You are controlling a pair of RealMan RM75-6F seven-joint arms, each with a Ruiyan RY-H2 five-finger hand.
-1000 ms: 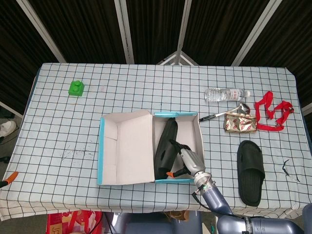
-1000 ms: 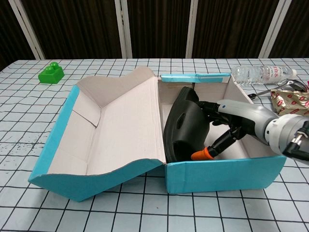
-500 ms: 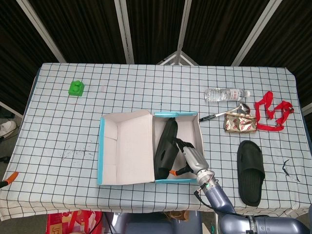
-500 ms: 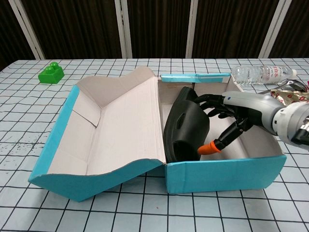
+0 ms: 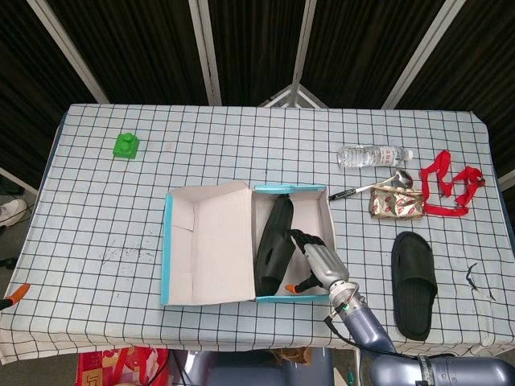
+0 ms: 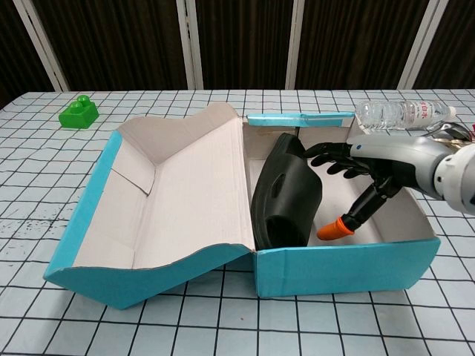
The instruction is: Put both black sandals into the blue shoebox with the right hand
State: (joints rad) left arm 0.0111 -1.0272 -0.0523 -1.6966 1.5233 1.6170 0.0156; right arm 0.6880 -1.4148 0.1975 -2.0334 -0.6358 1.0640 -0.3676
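The blue shoebox (image 5: 167, 241) (image 6: 349, 263) lies open at mid-table, its lid folded out to the left. One black sandal (image 5: 272, 245) (image 6: 286, 196) stands on edge inside, leaning against the box's left inner wall. My right hand (image 5: 319, 260) (image 6: 371, 165) hovers inside the box just right of that sandal, fingers spread and holding nothing; its orange-tipped thumb (image 6: 335, 228) points down toward the box floor. The second black sandal (image 5: 414, 283) lies flat on the table right of the box, seen only in the head view. Only the orange-tipped thumb of my left hand is visible, at the left edge of the head view.
A green block (image 5: 125, 145) (image 6: 79, 113) sits at the far left. Behind and right of the box lie a water bottle (image 5: 372, 155) (image 6: 401, 113), a spoon (image 5: 378, 185), a snack packet (image 5: 396, 203) and a red strap (image 5: 451, 186).
My right hand has let go of the sandal in the box and drawn up and to the right. The sandal stays leaning where it was.
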